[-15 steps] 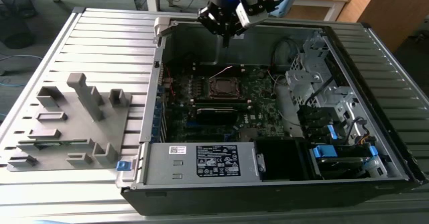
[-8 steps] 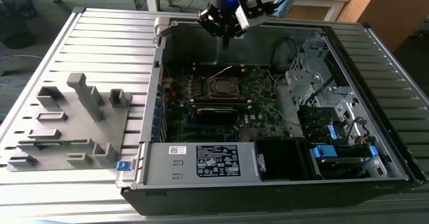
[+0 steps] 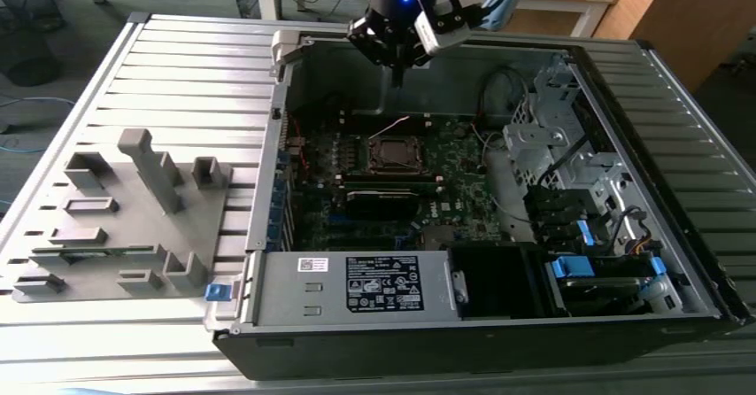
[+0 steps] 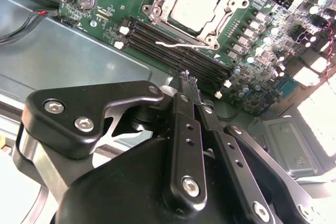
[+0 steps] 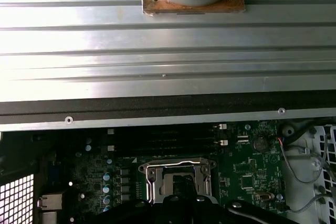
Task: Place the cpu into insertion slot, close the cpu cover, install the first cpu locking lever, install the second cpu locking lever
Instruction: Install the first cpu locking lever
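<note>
The cpu (image 4: 197,4) lies silver face up in the insertion slot (image 3: 394,154) on the green board inside the open computer case. The cpu cover (image 4: 167,4) rests flat around it as a silver frame, also seen in the first wrist view (image 5: 151,182). One thin wire locking lever (image 4: 176,45) stands loose beside the socket, raised off the board (image 3: 390,127). My gripper (image 4: 187,78) hangs over the board near the case's far wall (image 3: 397,78), apart from the socket, its fingers pressed together with nothing between them.
Long black memory slots (image 4: 173,56) run between the gripper tip and the socket. A grey fixture with blocks (image 3: 119,209) sits on the slatted table at the exterior view's left. The labelled power supply (image 3: 354,284) and the drive cage (image 3: 567,156) fill the case's near and right sides.
</note>
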{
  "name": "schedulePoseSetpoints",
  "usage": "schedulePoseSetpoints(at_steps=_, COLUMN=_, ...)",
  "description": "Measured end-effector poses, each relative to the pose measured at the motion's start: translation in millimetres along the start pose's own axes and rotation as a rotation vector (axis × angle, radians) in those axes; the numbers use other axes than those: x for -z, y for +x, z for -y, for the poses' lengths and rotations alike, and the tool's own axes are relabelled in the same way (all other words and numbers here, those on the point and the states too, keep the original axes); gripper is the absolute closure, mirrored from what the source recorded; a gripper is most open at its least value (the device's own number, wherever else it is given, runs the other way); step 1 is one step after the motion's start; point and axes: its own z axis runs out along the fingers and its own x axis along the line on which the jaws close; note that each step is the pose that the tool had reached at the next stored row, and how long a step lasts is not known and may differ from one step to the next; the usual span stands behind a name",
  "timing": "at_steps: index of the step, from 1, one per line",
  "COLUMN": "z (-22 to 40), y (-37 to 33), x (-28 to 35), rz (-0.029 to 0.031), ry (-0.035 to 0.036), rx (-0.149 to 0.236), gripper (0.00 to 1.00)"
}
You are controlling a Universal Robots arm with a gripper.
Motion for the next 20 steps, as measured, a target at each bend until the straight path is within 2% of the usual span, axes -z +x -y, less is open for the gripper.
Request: schedulePoseSetpoints(at_steps=20, z=0.7, y=0.4, x=-4.5, rz=-0.0001, ry=0.0002, rx=0.000, gripper=0.90)
